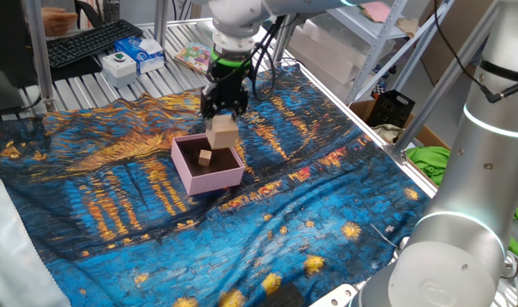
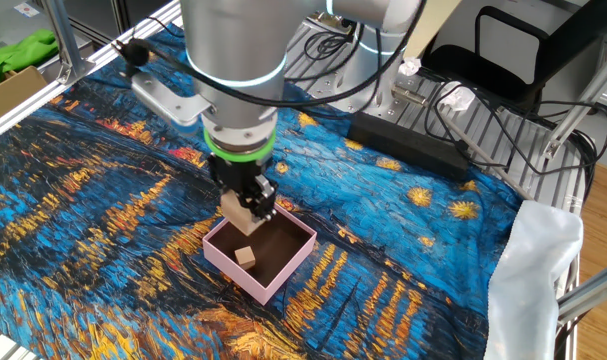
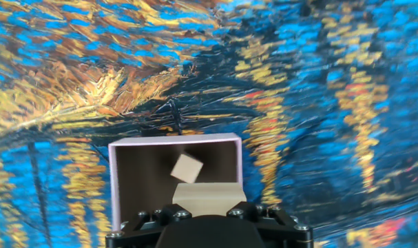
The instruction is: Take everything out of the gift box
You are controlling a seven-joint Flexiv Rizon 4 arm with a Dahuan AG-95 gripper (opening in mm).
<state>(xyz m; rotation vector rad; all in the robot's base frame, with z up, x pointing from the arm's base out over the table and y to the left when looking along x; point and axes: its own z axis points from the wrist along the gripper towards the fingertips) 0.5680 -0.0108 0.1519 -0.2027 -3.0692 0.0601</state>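
**Larger block lifted above the gift box**

The gripper [image 1: 224, 119] clamps the larger wooden block [image 1: 224, 133], partly open, just above the pink gift box [image 1: 189, 175]. The small cube [image 2: 245, 257] lies inside the box, which sits on a blue-and-orange painted cloth [image 1: 327, 170] covering the table.

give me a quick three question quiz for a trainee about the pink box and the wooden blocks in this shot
1. True or false: the hand holds the larger block above the gift box.
2. What lies inside the box? A) the small cube B) a keyboard C) nothing
3. What covers the table?

Key:
1. True.
2. A, the small cube.
3. A blue and orange painted cloth.
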